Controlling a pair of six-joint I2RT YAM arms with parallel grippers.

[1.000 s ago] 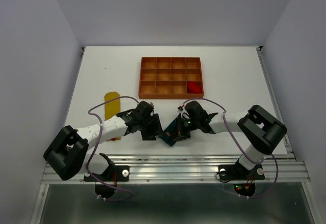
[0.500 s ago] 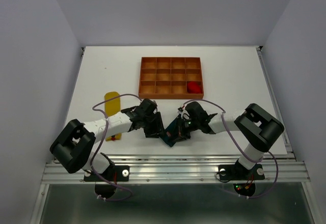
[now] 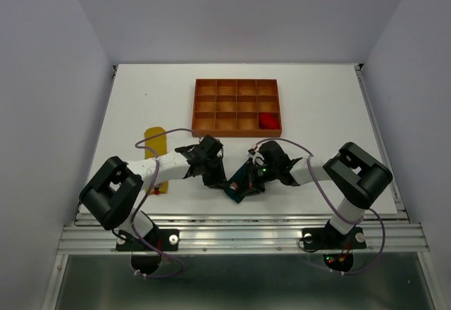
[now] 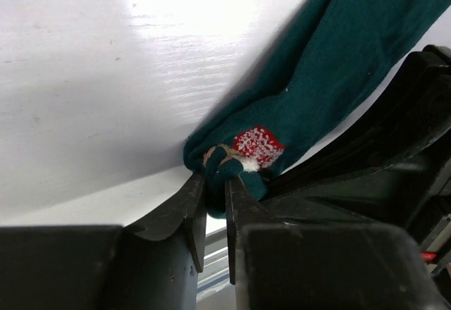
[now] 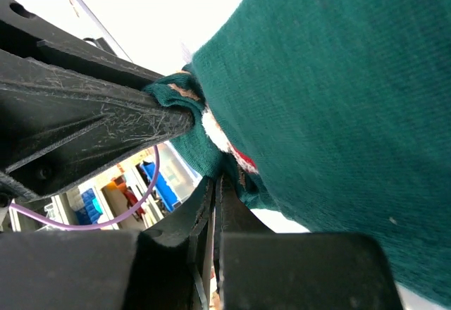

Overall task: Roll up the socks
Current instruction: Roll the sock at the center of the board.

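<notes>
The dark teal sock (image 3: 238, 183) lies near the table's front edge between both grippers, with a red-and-white pattern (image 4: 258, 143) at its bunched end. My left gripper (image 4: 215, 177) is shut on a fold of that bunched end (image 4: 338, 63). My right gripper (image 5: 217, 182) is shut on the sock's edge (image 5: 338, 98) from the other side, close to the left fingers (image 5: 91, 113). In the top view the left gripper (image 3: 215, 176) and right gripper (image 3: 251, 176) nearly meet over the sock. A red sock (image 3: 267, 120) sits bundled in the tray. The yellow sock (image 3: 156, 143) lies flat at the left.
The orange-brown compartmented tray (image 3: 237, 81) stands at the back middle, red bundle in its front right cell. The left arm (image 3: 165, 169) crosses over the yellow sock's near end. The table's front rail (image 3: 239, 225) runs just in front of the grippers.
My left arm has swung right toward the teal sock, and its jaws have closed from open onto the bunched end. The right gripper and the sock have stayed in place.
</notes>
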